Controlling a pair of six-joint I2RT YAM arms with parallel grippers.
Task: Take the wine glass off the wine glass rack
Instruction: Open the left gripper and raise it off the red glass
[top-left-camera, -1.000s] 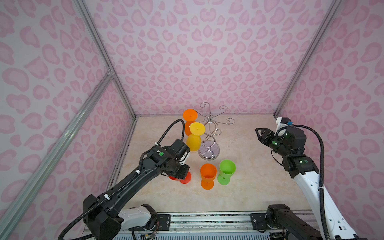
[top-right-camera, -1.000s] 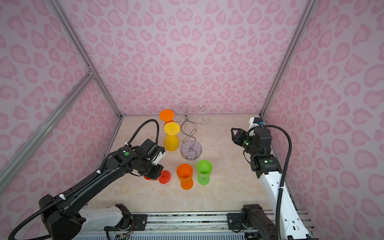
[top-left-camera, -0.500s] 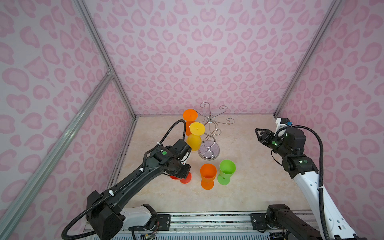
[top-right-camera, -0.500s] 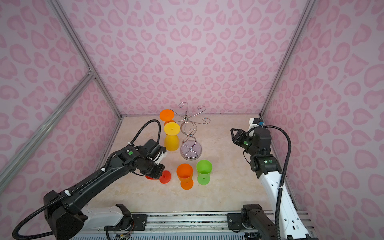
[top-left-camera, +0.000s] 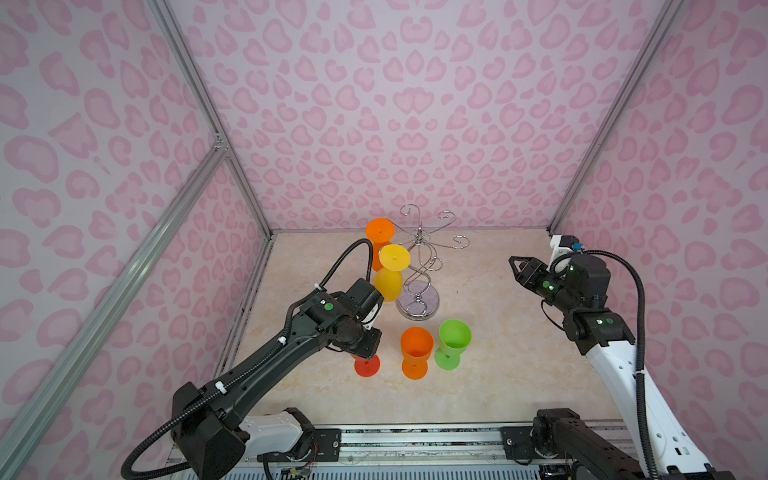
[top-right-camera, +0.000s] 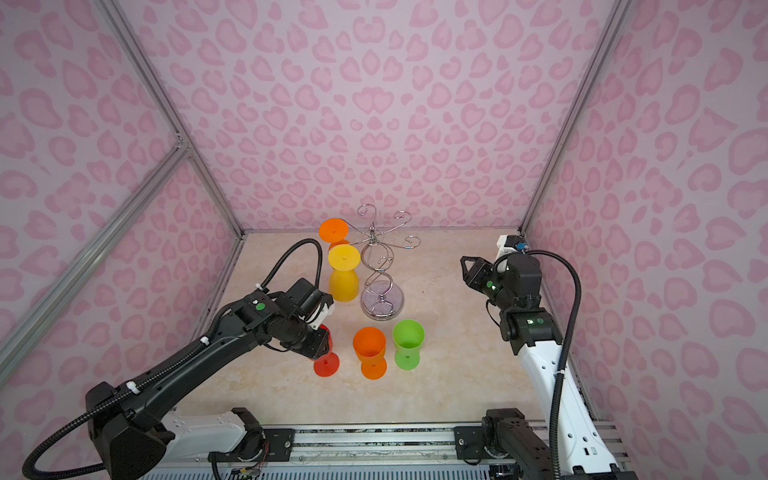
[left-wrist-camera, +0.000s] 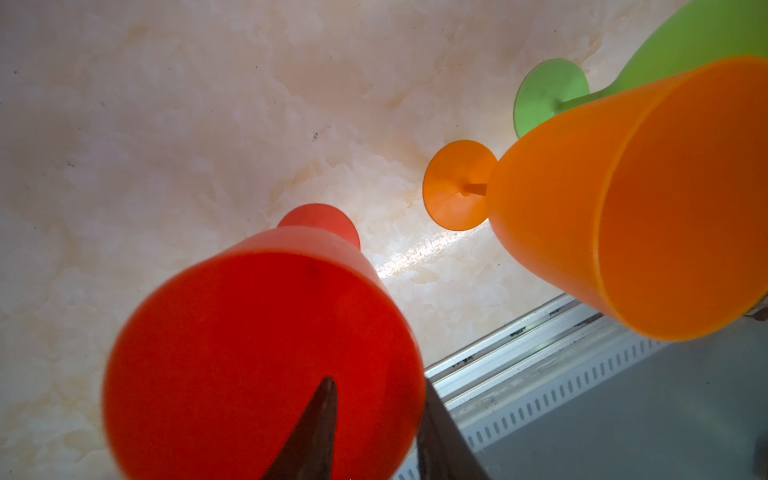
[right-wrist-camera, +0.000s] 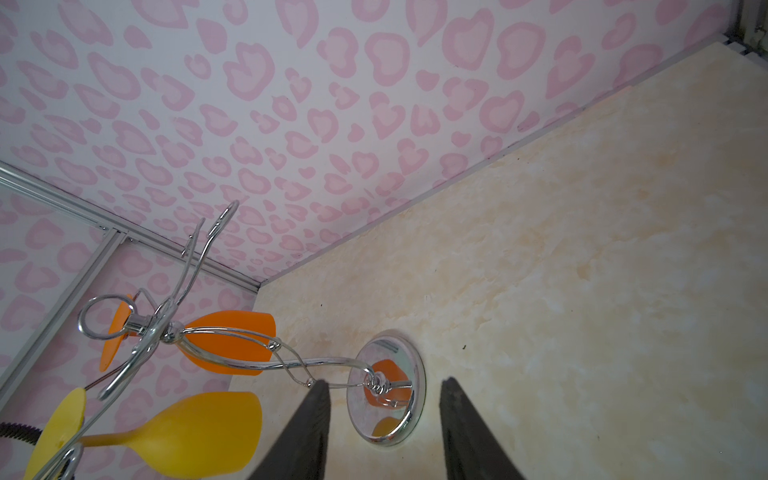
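The chrome wine glass rack (top-left-camera: 417, 301) stands mid-table, also in the right wrist view (right-wrist-camera: 386, 390). Two wine glasses hang upside down on its left hooks: an orange one (top-left-camera: 380, 230) (right-wrist-camera: 232, 340) and a yellow one (top-left-camera: 387, 284) (right-wrist-camera: 199, 432). A red wine glass (top-right-camera: 326, 365) (left-wrist-camera: 266, 353) stands upright on the table. My left gripper (left-wrist-camera: 376, 388) is open just above it, one finger inside the bowl and one outside the rim. Over at the right, my right gripper (top-left-camera: 515, 266) (right-wrist-camera: 384, 386) hangs open in the air, empty, pointing at the rack's base.
An orange glass (top-left-camera: 416, 347) and a green glass (top-left-camera: 454, 338) stand upright right of the red one, close together. Pink patterned walls close in the left, back and right. A metal rail (top-left-camera: 415, 432) runs along the front edge.
My left gripper's jaws have parted from the red glass's rim, and the glass stands on the table. The right arm has not moved.
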